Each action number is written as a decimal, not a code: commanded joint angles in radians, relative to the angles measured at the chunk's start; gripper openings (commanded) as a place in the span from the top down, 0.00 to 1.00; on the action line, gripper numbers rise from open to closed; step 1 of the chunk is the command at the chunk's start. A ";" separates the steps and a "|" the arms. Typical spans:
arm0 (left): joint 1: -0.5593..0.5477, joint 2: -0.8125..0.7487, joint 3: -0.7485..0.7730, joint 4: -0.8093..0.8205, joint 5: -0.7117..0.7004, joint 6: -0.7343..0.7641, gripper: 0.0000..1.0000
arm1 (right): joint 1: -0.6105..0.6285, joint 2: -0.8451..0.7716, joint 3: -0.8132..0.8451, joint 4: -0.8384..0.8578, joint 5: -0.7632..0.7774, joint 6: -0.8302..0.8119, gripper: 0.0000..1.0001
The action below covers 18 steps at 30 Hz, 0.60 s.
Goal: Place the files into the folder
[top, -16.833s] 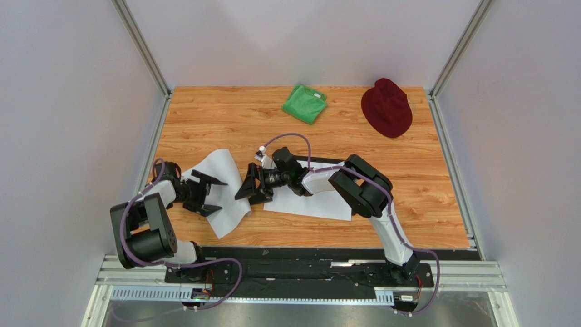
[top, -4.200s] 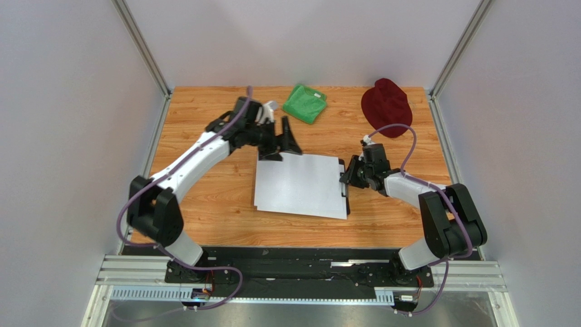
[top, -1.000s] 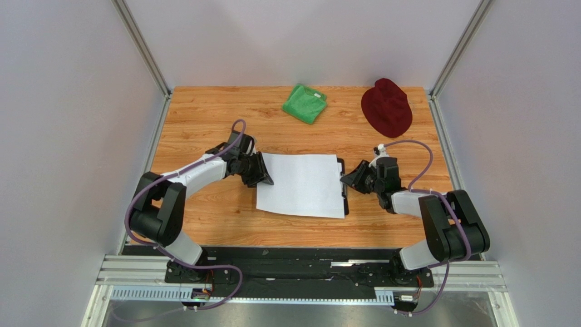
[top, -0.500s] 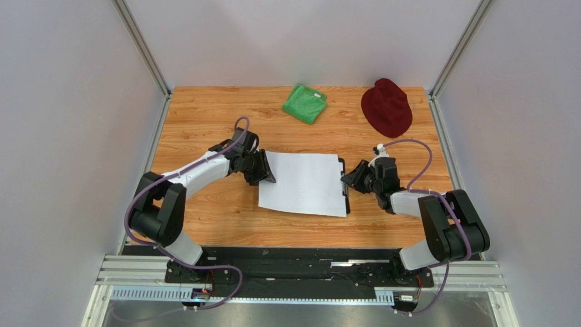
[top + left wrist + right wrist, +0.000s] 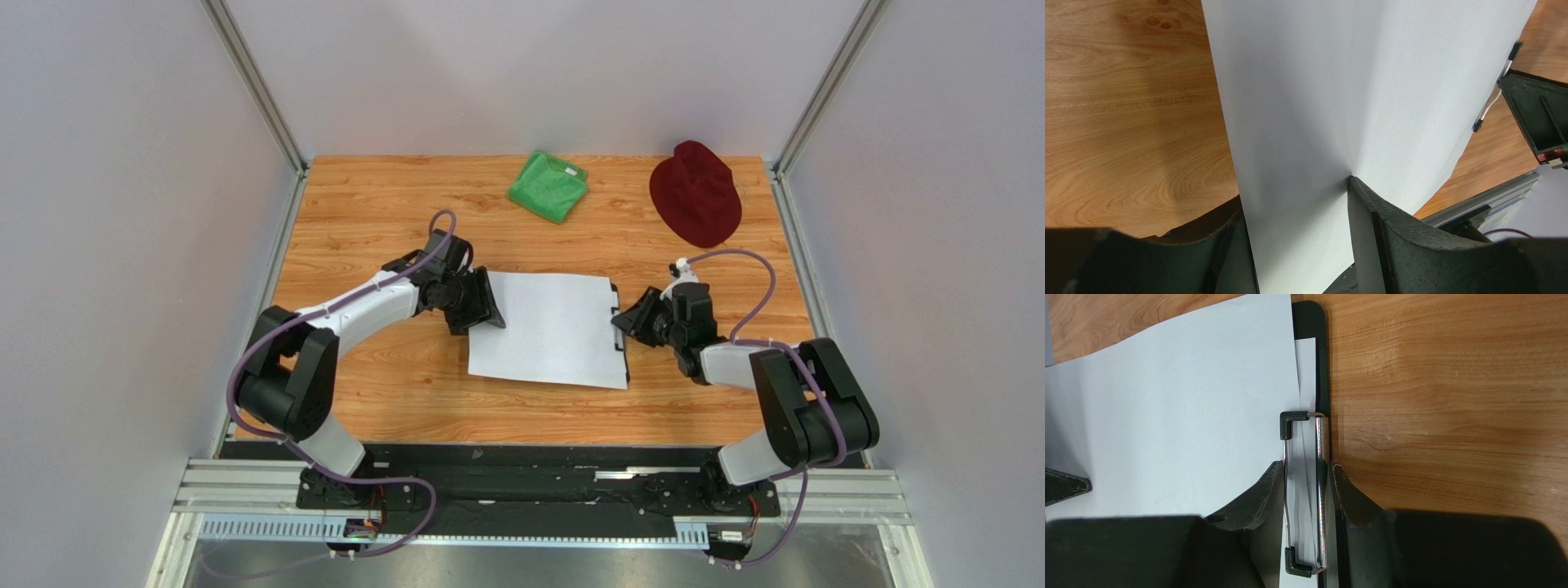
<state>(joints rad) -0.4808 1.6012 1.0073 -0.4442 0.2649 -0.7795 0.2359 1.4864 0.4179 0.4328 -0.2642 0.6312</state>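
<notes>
My wooden table (image 5: 368, 208) carries a green cloth (image 5: 548, 185) and a dark red hat (image 5: 696, 192) along its far edge. Nearer me lies the black folder (image 5: 624, 352), white files (image 5: 548, 330) covering it.

The top external view looks steeply down from behind the arm bases at the lower frame edge, taking in the whole bench (image 5: 368, 208). The left wrist view sits very close and low, facing across the files (image 5: 1339, 92) from their left edge toward the right pincer (image 5: 1536, 116) at its right edge. The right wrist view looks down at a slant, close, onto the folder (image 5: 1321, 367) clip. All three share the files.
</notes>
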 commanded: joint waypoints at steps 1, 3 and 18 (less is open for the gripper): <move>-0.036 0.048 0.065 0.082 0.073 0.000 0.43 | 0.057 0.012 0.025 0.047 -0.150 0.005 1.00; -0.036 0.060 0.091 0.065 0.068 0.020 0.42 | 0.062 0.009 0.030 0.024 -0.145 -0.017 1.00; -0.055 0.082 0.085 0.065 0.089 0.013 0.26 | 0.111 0.051 0.137 -0.187 -0.069 -0.111 0.96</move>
<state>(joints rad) -0.5091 1.6737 1.0855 -0.4519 0.3122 -0.7559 0.2913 1.5105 0.5011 0.3191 -0.2604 0.5442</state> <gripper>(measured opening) 0.692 0.263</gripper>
